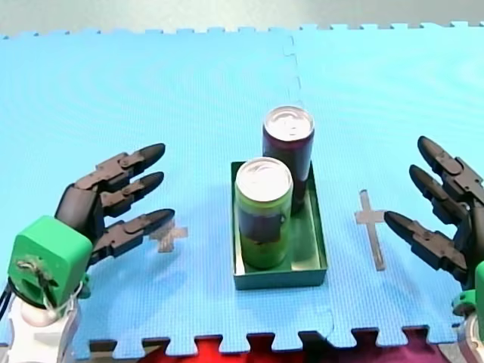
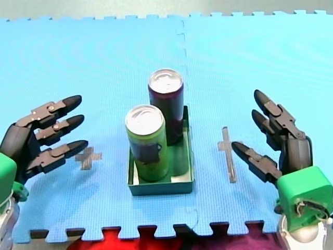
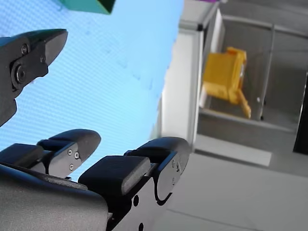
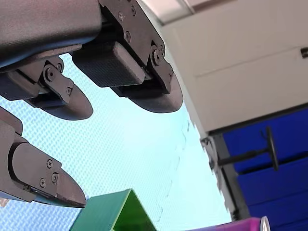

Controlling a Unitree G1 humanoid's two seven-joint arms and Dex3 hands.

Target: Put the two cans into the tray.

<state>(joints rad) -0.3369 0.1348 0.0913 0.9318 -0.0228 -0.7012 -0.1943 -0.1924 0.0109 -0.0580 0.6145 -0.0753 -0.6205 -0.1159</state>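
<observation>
Both cans stand upright inside the green tray (image 1: 280,280) at the middle of the blue foam mat (image 1: 151,91). The green can (image 1: 264,215) sits at the near end and the dark purple can (image 1: 288,147) just behind it at the far end; I cannot tell whether they touch. The left hand (image 1: 113,200) hovers left of the tray, above a grey tape cross (image 1: 168,239), holding nothing, fingers uncurled. The right hand (image 1: 442,219) is right of the tray, beyond the other tape cross (image 1: 372,227), likewise empty and uncurled.
</observation>
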